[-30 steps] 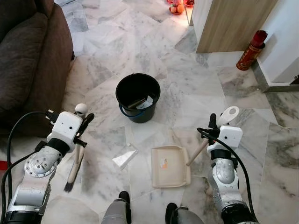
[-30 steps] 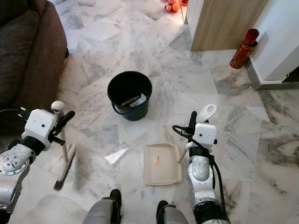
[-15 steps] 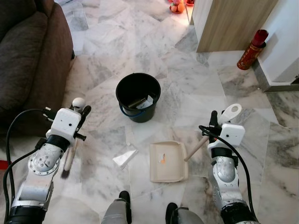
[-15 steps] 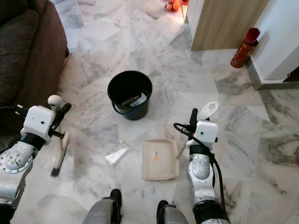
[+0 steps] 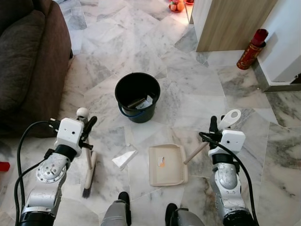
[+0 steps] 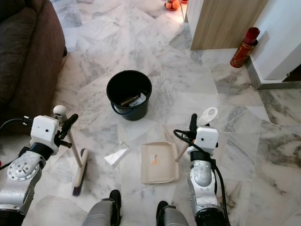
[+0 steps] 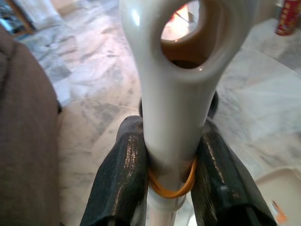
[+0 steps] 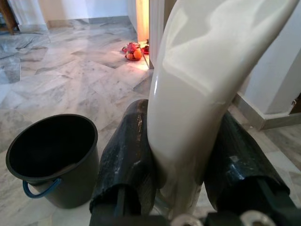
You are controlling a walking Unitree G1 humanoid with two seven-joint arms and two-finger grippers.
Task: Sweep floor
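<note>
Hands fwd | left hand [image 7: 170, 162] clamps brush [image 5: 88, 165] | right hand [image 8: 181, 157] clamps dustpan [image 5: 168, 165]

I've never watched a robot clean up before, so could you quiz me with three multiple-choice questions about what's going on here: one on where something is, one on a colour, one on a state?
1. Where does the clear wrapper lie?
A. between brush and dustpan
B. inside the bucket
C. on the sofa

2. What colour is the bucket?
A. red
B. black
C. white

3. What is the left gripper doing?
A. hanging open
B. holding the bucket
C. clamped on the brush handle

Answers: 1 A, it lies on the floor between the brush head and the dustpan. 2 B, its wall and rim are black. 3 C, both fingers press the white handle.
</note>
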